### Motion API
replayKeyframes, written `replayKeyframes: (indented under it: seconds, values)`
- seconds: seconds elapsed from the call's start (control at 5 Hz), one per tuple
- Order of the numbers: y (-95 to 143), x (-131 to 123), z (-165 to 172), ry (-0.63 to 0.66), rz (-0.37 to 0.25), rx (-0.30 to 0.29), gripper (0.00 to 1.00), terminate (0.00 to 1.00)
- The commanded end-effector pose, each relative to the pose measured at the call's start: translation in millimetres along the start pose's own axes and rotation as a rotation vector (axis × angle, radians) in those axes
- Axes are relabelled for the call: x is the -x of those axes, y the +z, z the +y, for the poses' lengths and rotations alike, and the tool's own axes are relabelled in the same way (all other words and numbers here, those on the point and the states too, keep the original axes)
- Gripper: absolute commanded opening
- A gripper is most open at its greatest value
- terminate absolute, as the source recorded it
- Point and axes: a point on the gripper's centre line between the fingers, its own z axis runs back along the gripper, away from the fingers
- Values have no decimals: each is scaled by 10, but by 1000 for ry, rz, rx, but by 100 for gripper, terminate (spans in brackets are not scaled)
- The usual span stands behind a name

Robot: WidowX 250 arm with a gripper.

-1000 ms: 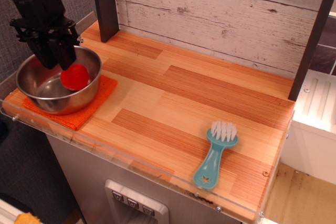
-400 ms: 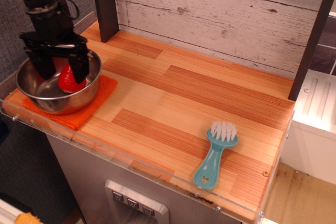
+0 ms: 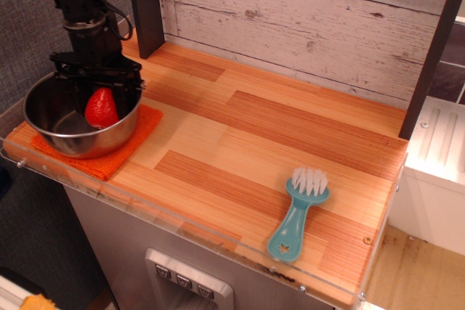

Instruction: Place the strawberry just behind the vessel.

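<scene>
The strawberry point(image 3: 102, 107) is red and glossy and stands tip-up inside the vessel, a shiny steel bowl point(image 3: 86, 146) at the front left corner of the wooden counter. I cannot see its green cap. My black gripper point(image 3: 102, 101) hangs over the back of the bowl with its two fingers spread wide. One finger is on each side of the strawberry, reaching down into the bowl, and no gap shows on the right side. The gripper is open and holds nothing.
The bowl rests on a flat orange cloth mat point(image 3: 142, 125). A teal brush point(image 3: 297, 213) with white bristles lies at the front right. A dark post point(image 3: 145, 5) stands just behind the bowl, another post point(image 3: 434, 49) at the right, and a plank wall point(image 3: 305, 12) at the back.
The gripper, which covered the strawberry a second ago, has opened and shifted right and back. The strawberry now stands free in the bowl between the spread fingers.
</scene>
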Motion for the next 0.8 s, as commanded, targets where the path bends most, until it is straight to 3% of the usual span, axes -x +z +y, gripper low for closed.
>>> replayKeyframes:
  seconds: [0.0, 0.2, 0.4, 0.6]
  values:
    - [340, -31, -41, -48, -66, 12, 0, 0]
    - [818, -66, -12, -34, -153, 36, 0, 0]
    - [1164, -295, -105, -30, -252, 30, 0, 0]
    - [1155, -659, -350, -93, -281, -4, 0, 0]
